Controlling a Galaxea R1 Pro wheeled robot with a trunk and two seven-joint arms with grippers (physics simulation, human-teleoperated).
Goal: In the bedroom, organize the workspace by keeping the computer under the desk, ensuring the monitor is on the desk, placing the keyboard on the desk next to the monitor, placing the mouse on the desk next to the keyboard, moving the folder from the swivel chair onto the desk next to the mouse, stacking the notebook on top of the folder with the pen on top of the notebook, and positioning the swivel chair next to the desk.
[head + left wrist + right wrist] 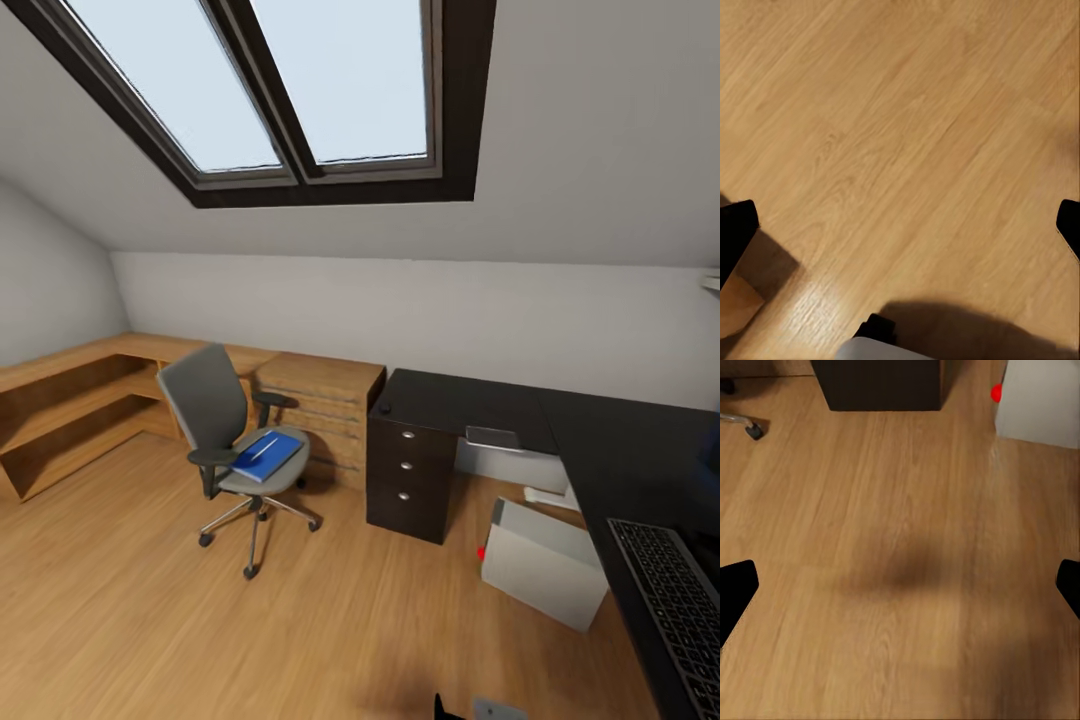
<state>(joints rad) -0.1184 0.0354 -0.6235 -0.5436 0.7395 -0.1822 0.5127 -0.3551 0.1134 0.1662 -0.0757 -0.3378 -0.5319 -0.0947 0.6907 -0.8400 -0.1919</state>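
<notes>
Both claws gape over floor; folder (266, 456) on swivel chair (222, 430).

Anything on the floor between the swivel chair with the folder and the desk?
Bare wood floor lies between the swivel chair holding the folder and the desk; the drawer cabinet stands at the desk's near end.

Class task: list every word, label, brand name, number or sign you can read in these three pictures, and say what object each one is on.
No readable text in any view.
keyboard: keys show as dark squares, legends too small to read.
computer: a red light, no lettering visible.
folder on the swivel chair: plain blue cover, no title.
drawer cabinet: knobs only, no labels.
</notes>
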